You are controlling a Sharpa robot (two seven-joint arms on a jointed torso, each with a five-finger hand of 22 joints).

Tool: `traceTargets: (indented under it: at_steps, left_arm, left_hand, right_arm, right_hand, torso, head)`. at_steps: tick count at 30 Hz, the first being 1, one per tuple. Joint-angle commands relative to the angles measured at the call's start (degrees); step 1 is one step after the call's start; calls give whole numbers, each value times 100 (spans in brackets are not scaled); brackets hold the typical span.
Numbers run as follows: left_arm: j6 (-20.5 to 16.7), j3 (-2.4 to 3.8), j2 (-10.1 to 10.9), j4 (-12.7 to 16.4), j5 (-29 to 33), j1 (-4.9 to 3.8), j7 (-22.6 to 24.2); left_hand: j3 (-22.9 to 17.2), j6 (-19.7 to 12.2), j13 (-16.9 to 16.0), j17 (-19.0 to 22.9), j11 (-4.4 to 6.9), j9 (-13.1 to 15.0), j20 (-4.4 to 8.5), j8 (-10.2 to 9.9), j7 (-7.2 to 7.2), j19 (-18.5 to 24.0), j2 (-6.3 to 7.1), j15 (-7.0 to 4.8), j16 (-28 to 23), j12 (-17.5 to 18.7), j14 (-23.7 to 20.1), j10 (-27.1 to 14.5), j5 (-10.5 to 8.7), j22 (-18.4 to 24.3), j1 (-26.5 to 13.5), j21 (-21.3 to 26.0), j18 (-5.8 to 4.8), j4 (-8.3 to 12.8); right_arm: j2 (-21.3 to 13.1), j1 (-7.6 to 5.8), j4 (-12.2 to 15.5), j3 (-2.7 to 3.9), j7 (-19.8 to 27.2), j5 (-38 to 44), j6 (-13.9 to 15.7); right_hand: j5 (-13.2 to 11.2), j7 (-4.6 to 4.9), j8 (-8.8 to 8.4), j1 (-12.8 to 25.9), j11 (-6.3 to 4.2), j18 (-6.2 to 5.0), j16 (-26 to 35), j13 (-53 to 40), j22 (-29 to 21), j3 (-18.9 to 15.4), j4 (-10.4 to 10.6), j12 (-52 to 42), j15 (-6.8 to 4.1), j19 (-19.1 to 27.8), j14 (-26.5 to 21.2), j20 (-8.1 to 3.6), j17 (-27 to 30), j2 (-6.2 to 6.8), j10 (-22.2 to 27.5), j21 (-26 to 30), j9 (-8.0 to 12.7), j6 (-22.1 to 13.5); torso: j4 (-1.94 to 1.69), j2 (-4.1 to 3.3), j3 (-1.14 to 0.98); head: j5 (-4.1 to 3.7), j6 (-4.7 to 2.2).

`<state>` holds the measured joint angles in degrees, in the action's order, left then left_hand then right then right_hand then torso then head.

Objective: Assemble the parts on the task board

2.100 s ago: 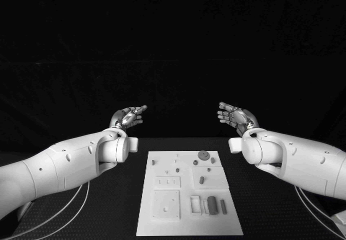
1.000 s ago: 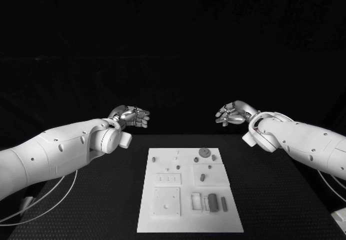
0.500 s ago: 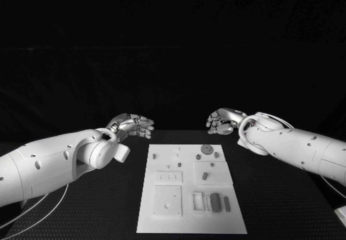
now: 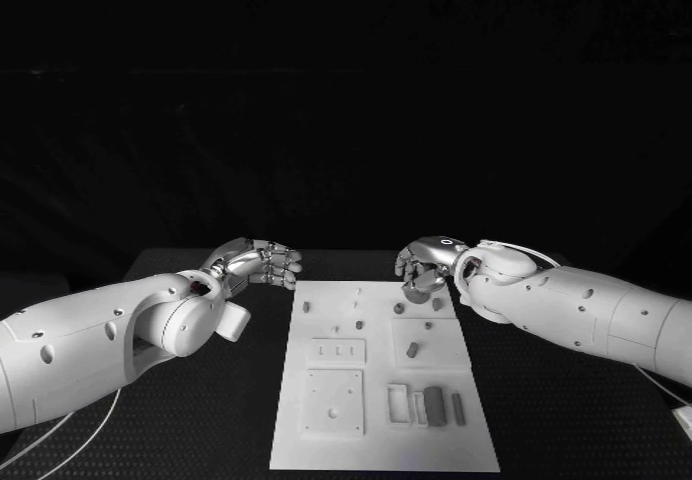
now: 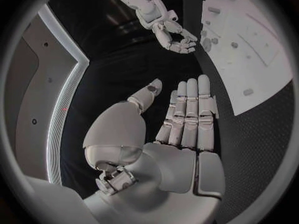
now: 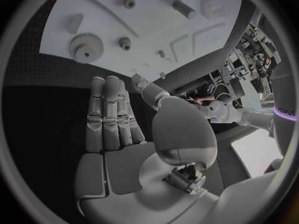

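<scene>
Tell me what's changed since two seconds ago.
The right hand came down from a raised, palm-up pose and turned over, while the left moved at about the same height: the left hand now hovers beside the board's far left corner, the right hand over its far edge near the gear. Neither holds anything. The parts haven't moved.

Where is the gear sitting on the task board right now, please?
In the head view, the gear is at the task board's far right corner, under the right hand.
</scene>
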<state>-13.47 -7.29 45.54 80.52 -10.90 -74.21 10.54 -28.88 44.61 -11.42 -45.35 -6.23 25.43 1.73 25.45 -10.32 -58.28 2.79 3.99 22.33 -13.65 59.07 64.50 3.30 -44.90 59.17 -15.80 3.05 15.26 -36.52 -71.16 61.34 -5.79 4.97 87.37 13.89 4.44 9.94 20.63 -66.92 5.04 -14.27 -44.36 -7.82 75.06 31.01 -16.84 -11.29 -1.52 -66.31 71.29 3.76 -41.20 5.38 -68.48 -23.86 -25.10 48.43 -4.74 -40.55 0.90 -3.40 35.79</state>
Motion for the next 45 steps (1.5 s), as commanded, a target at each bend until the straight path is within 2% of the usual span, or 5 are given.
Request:
traceTargets:
  at_steps: [1, 6, 13, 27, 45]
  left_arm:
    - [97, 8, 12, 29, -41, -9, 78]
    - [104, 9, 38, 46, -41, -9, 76]
    - [108, 10, 65, 61, -41, -10, 62]
    - [131, 12, 79, 92, -42, -23, 54]
    - [124, 16, 113, 202, -48, -150, 37]
  left_hand:
    - [2, -2, -10, -13, -37, -8, -8, -26, -43, -4, 34, 15, -44, 35, 8, -9, -13, -10, -16, 3, 50, -41]
    - [5, -4, -15, -21, -38, -8, -10, -32, -45, -1, 37, 17, -51, 45, 8, -9, -14, -14, -24, 5, 52, -47]
    - [9, -6, -23, -34, -41, -6, -12, -41, -48, 1, 39, 18, -62, 61, 9, -9, -13, -20, -38, 8, 55, -60]
    - [16, -14, -36, -57, -45, -3, -16, -58, -52, 7, 46, 21, -82, 89, 9, -12, -15, -31, -57, 13, 59, -80]
    - [19, -12, -50, -78, -46, 2, -18, -67, -53, 9, 49, 22, -98, 110, 13, -7, -15, -42, -71, 16, 62, -99]
  right_arm:
    - [-5, 53, 42, -12, -149, 416, -137]
    - [-54, 115, 166, -29, -246, 576, -260]
    - [-86, 127, 200, -47, -335, 700, -274]
    - [-5, 149, 108, -65, -370, 740, -239]
    - [30, 151, 143, -71, -407, 780, -248]
  right_hand:
    - [14, 7, -36, -21, 7, -73, -30, -1, 132, 29, 14, 25, 31, 6, 25, -35, -19, 51, -32, -58, 13, 20]
    - [13, 3, -55, 59, -18, -73, -68, -22, 132, -6, 32, 56, 9, -38, 73, -48, -62, 119, -136, -137, 32, 54]
    - [15, -8, -58, 146, -27, -73, -85, -36, 131, -14, 50, 91, -1, -54, 84, -60, -88, 165, -177, -186, 41, 93]
    - [17, -13, -75, 231, -39, -73, -113, -59, 135, 8, 70, 133, -14, -76, 98, -81, -124, 188, -226, -262, 55, 117]
    - [16, -38, -68, 278, -71, -73, -186, -105, 137, 50, 72, 163, -45, -113, 142, -120, -187, 132, -328, -393, 57, 188]
  torso:
    - [-28, -147, 27]
    - [-27, -215, 36]
    - [-24, -242, 48]
    - [-27, -337, 34]
    - [-80, -446, 42]
  head:
    - [-32, 10]
    - [-24, 16]
    - [-17, 0]
    - [20, -75]
    - [3, -71]
